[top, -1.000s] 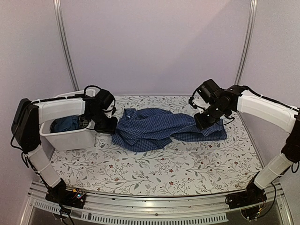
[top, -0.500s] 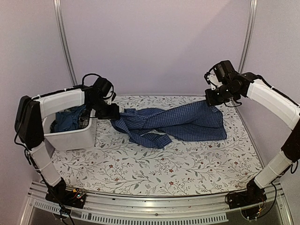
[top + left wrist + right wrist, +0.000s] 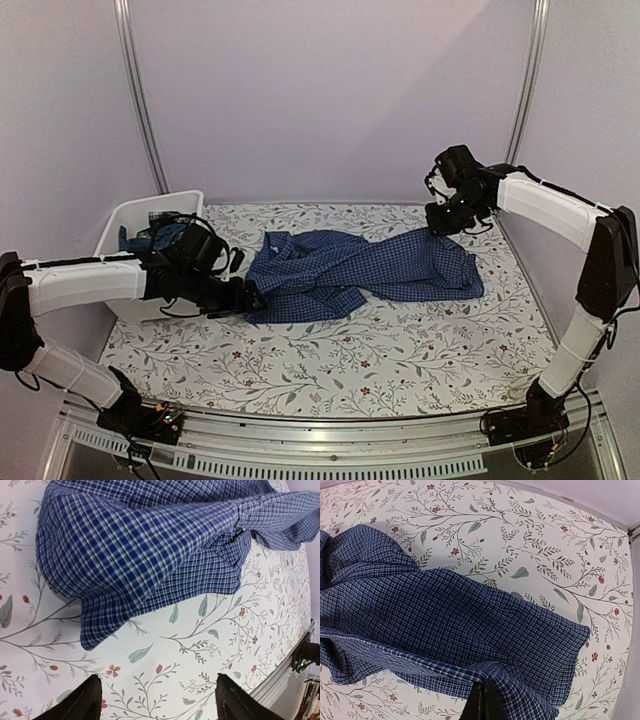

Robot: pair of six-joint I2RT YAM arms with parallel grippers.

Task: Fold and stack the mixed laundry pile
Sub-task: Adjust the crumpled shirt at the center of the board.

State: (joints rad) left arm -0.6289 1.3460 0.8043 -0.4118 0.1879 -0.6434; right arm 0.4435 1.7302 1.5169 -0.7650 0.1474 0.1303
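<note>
The checked shirt (image 3: pixel 350 272) lies crumpled across the middle of the floral-covered worktop (image 3: pixel 400 350), stretching from near the left edge towards the far right corner. The right fingers (image 3: pixel 481 704) are pressed together on a fold at the shirt's edge. In the top view they sit by the far right corner, with that end of the cloth drawn up to them off the surface while the rest lies flat. The left fingers (image 3: pixel 87 702) stand wide apart with nothing between them, low over bare floral print just beside the shirt's left end, on its near side. A rounded flap of the shirt reaches towards them without touching. A white tub (image 3: pixel 125 215) stands at the far left corner, behind the left arm, with a dark blue garment (image 3: pixel 160 238) bunched inside it. Whether anything else lies under that garment cannot be told from these views
</note>
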